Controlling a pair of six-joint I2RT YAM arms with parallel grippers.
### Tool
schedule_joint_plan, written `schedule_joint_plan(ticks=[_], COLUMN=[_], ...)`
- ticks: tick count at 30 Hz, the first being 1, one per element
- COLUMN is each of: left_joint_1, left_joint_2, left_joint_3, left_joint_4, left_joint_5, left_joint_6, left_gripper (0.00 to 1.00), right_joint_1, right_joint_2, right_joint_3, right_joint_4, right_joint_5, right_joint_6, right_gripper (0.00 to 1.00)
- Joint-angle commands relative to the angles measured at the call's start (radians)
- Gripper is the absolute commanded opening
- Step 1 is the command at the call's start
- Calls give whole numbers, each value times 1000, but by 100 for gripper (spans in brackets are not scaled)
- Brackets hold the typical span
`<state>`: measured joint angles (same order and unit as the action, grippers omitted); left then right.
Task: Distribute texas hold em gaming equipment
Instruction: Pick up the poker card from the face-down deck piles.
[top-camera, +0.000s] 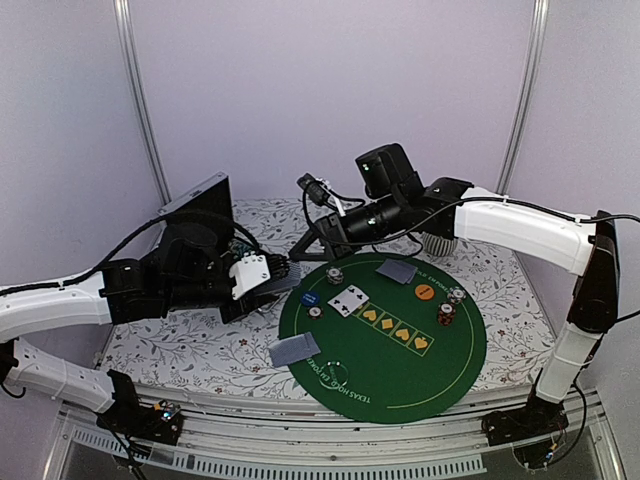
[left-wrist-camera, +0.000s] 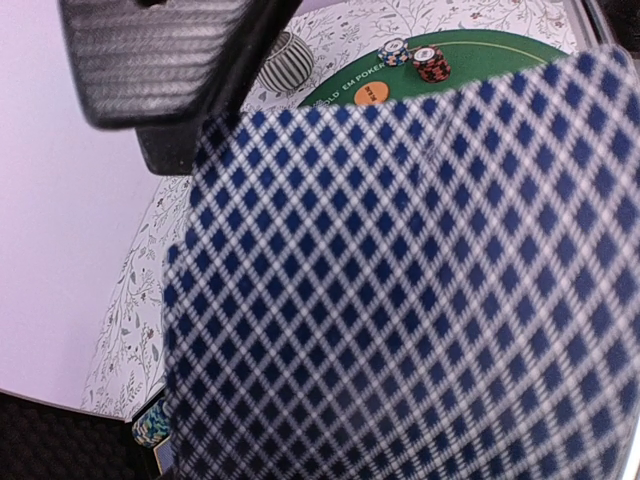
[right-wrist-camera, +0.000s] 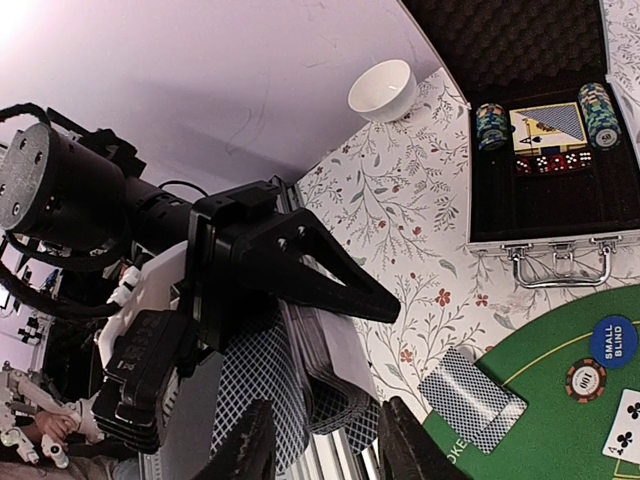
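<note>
**A:** Where's the deck (right-wrist-camera: 322, 372)?

**B:** Clamped in the left hand (top-camera: 278, 272), held above the counter (top-camera: 180, 350) by the mat's (top-camera: 400, 385) left rim.

**A:** And the right hand (right-wrist-camera: 325, 445)?

**B:** Its fingers (right-wrist-camera: 248, 445) sit on either side of the deck's end. I can't tell if they're pinching a card.

**A:** What's on the mat?

**B:** Face-down cards (top-camera: 295, 350) at the near-left edge and chips (top-camera: 445, 312) on the right.

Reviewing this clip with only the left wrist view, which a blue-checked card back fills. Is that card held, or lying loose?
Observer: Held. The left tool grips a whole fanned deck over the table.
Operator: Where is the other arm?
Observer: The right tool sits at that deck's edge, fingers apart.
Operator: Anything dealt near the bases?
Observer: Two face-down cards lie at the green mat's near-left edge.
</note>
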<state>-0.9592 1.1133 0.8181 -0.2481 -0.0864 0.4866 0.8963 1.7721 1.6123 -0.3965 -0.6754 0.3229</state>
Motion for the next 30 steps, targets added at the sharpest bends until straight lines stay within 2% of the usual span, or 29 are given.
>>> schedule_joint_plan(ticks=[1,7,11,19,23,27,30], left_joint_1=[9,8,9,9,9,9,9], left_joint_2=[3,2,2,2,2,0,-1], left_joint_3=[-5,-5,-5,-4,-4,-4,-4], left_joint_4=[25,24,24,24,25,24,23], left_joint_5=[13,13,14,14,14,15,16], left_joint_6=[4,2,2,2,2,2,1], left_gripper=[42,43,42,42,42,42,42], right_joint_1=[5,7,7,7,7,3,-14], right_joint_2=[-3,6,12,31,38,33,24], right_joint_3=[5,-4,-3,-2,1,6,-1], right_joint_4=[10,-2,-8,-24,-33,-34,-30], right_joint_5=[-57,-51,-62,-80,-85,-106,-111], right_joint_6=[11,12,8,7,4,-1,-2], right_gripper=[34,37,32,30,21,4,2])
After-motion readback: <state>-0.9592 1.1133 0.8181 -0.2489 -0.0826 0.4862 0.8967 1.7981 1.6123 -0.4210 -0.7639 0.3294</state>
